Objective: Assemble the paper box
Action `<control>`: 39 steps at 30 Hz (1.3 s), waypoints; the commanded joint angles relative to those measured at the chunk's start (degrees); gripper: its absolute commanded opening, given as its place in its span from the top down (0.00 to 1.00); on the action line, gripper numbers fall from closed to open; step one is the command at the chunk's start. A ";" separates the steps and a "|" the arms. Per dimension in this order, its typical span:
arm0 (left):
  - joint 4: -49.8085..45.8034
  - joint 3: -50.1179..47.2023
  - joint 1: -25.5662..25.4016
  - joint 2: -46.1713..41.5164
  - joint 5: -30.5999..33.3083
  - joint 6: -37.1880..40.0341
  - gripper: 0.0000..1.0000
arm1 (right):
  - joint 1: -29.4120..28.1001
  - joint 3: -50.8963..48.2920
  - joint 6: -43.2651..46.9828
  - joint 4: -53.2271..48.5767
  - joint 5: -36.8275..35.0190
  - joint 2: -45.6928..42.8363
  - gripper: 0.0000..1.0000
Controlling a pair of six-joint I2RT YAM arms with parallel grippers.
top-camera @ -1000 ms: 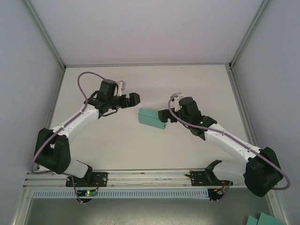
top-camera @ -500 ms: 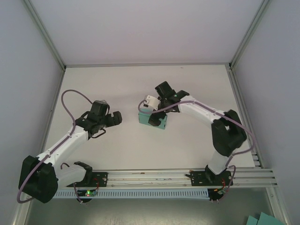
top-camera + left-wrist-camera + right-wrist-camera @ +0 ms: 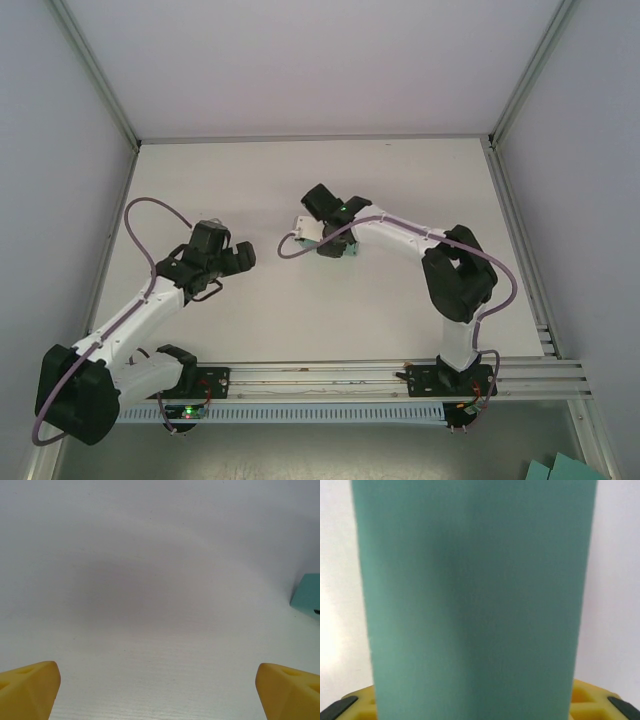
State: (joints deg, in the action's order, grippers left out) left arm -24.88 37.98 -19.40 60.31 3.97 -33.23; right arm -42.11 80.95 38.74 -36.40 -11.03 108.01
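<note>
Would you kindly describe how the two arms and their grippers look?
Both arms have white links with bulky black joints: left arm, right arm. A lilac cable loops along each. The left gripper and right gripper are black, with yellow fingertips.

A white table (image 3: pixel 400 180) sits inside pale walls (image 3: pixel 40 150); teal sheets (image 3: pixel 570 470), perhaps spare card, lie beyond its near rail (image 3: pixel 330 372).

The tabletop (image 3: pixel 400 330) is white and matte, bounded by pale walls on the left, right and far sides, with a metal rail (image 3: pixel 330 372) along its near edge. The teal paper box (image 3: pixel 308 595) lies directly on it, near the middle and slightly towards the far side.
</note>
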 commanded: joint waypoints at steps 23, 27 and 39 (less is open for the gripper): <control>-4.07 -3.30 0.69 -11.43 3.69 -2.45 0.00 | -4.30 -26.50 21.20 44.76 -9.14 -5.12 0.12; -4.56 -1.46 0.67 -11.57 3.28 -1.68 0.00 | -4.55 -24.21 13.95 29.77 -1.02 -8.69 0.02; 3.93 4.82 4.53 -4.40 10.08 9.11 0.00 | 0.66 -29.44 -7.79 23.80 5.67 -31.03 0.02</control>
State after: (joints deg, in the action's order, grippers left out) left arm -25.71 40.86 -17.28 53.78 9.54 -30.24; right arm -45.50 54.92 43.03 -15.79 -6.85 83.33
